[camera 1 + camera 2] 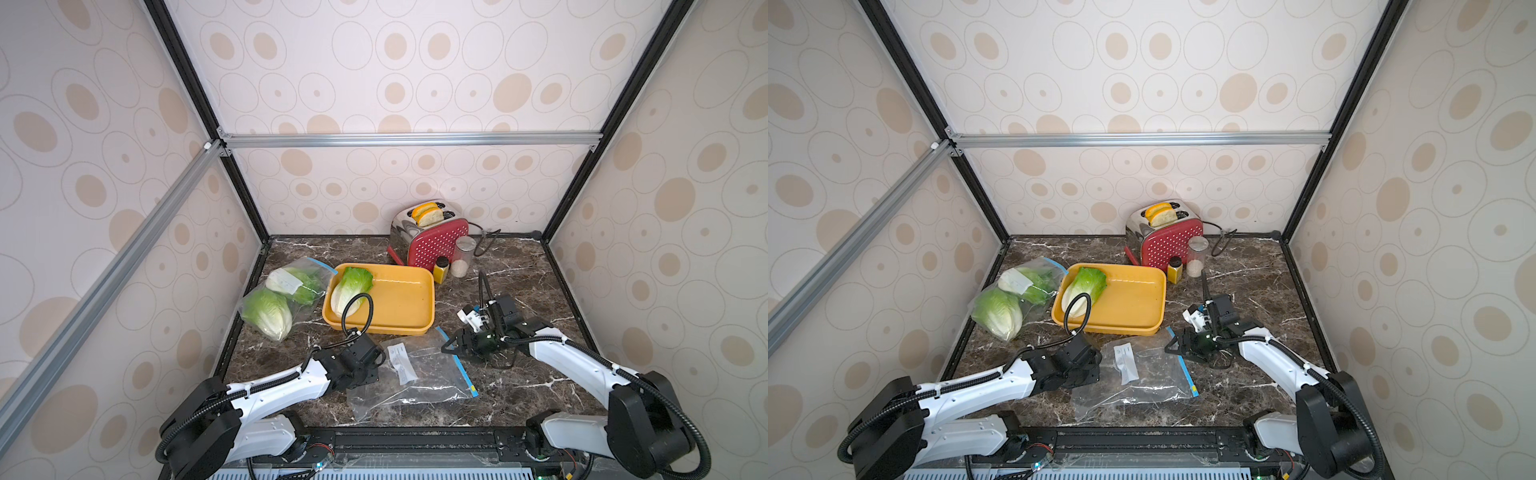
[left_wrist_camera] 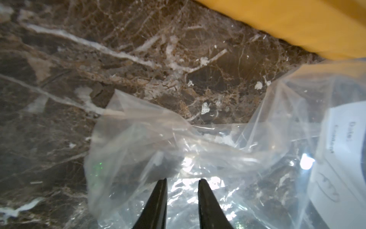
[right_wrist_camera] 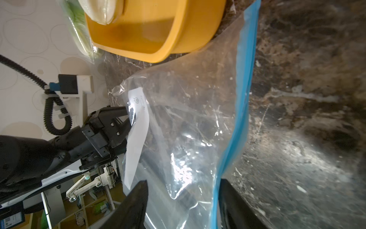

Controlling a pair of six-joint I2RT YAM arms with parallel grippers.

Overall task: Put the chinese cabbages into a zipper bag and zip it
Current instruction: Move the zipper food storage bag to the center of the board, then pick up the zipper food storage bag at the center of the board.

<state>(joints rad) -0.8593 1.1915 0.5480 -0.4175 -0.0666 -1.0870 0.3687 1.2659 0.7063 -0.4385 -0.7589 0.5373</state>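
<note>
On the near part of the table (image 1: 519,386) lay an empty bag (image 1: 419,374). The left gripper (image 2: 182,180) held its fingers narrowly parted with the bag's film between them; whether they pinched it could not be told. The right gripper (image 3: 184,180) stood open astride the blue zipper strip (image 3: 245,99). Beyond, one cabbage (image 1: 351,289) lay in a yellow tray (image 1: 399,301). Just beside the tray, a second bag (image 1: 316,270) held a second cabbage (image 1: 268,311) and a third cabbage (image 1: 297,284). A toaster (image 1: 432,243) stood at the back.

Green-and-white cabbage (image 1: 351,291) on yellow tray (image 1: 399,303); red white-dotted toaster (image 1: 436,245); clear blue-edged bag (image 1: 419,374) on brown white-veined table (image 1: 511,395).
</note>
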